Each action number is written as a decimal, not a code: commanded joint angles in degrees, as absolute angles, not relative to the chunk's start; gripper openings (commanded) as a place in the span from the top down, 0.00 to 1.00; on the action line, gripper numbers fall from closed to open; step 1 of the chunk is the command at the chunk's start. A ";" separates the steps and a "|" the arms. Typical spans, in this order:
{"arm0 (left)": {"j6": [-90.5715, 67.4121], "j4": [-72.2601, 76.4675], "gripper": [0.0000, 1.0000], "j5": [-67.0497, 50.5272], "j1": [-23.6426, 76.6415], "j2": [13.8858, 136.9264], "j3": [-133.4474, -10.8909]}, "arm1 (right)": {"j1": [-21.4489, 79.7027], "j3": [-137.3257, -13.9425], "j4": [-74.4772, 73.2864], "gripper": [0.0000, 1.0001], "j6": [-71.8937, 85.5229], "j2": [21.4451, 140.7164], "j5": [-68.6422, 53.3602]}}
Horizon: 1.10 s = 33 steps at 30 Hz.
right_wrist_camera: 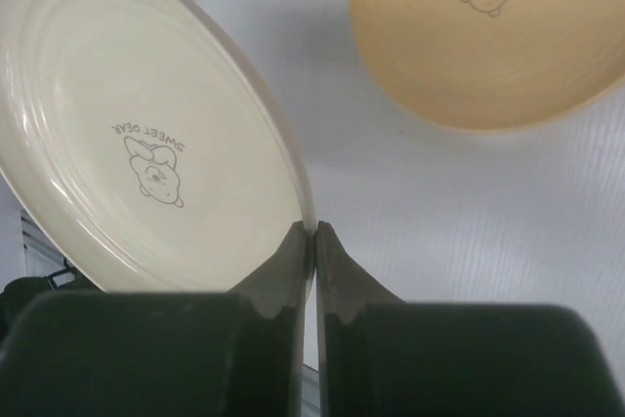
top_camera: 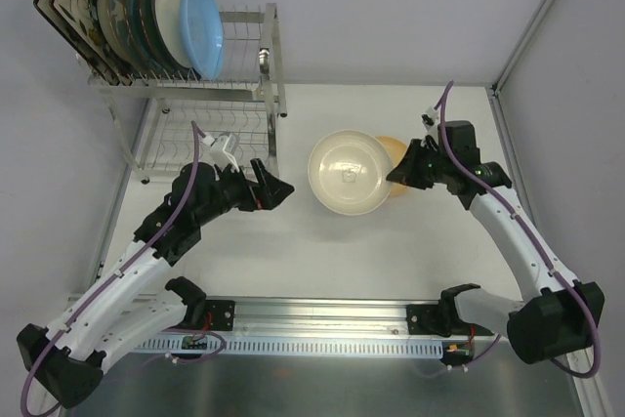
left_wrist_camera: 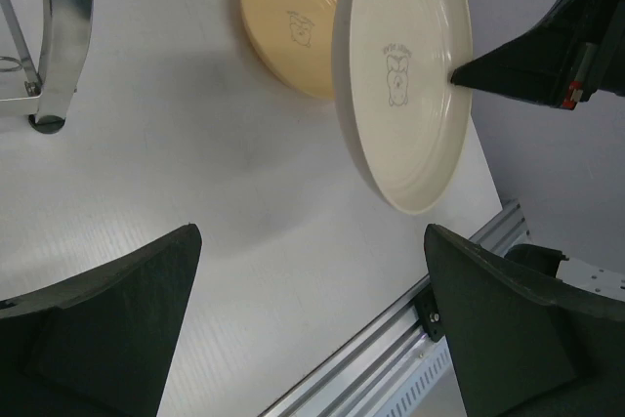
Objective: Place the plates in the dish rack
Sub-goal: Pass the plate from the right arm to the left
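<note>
Right claw (top_camera: 398, 175) is clamped on the rim of the cream plate (top_camera: 350, 171). The wrist view shows both fingertips (right_wrist_camera: 301, 241) pressed together on that thin edge, with the plate (right_wrist_camera: 146, 144) spreading away toward 10 o'clock, its bear print facing the camera. From above, the plate sits at 9 o'clock of the claw, mid-counter (top_camera: 322, 251). It's tipped up, not flat: the left wrist view catches it (left_wrist_camera: 405, 75) standing at a slant with the right claw (left_wrist_camera: 459, 75) biting its rim at 3 o'clock.

The yellow plate (top_camera: 394, 148) peeks out at 2 o'clock of the cream one and lies flat on the counter.

Left claw (top_camera: 278, 187) hangs wide open at 9 o'clock of the cream plate, nothing between its fingers (left_wrist_camera: 127, 319).

The rack (top_camera: 244, 56) stands at 11 o'clock. Its upper tier is packed with upright plates, and the blue plate (top_camera: 203, 26) is the nearest in the row.
</note>
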<state>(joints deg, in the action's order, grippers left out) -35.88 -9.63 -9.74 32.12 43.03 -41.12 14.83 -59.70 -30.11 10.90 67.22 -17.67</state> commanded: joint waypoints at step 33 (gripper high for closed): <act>-42.36 -2.55 0.34 5.27 48.16 56.87 -50.98 | 24.52 -53.53 -18.81 0.99 11.16 56.08 -22.15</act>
<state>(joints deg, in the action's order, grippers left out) -41.45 -5.58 4.05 47.66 57.23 -49.06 24.23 -53.69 -22.50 11.09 57.95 -20.36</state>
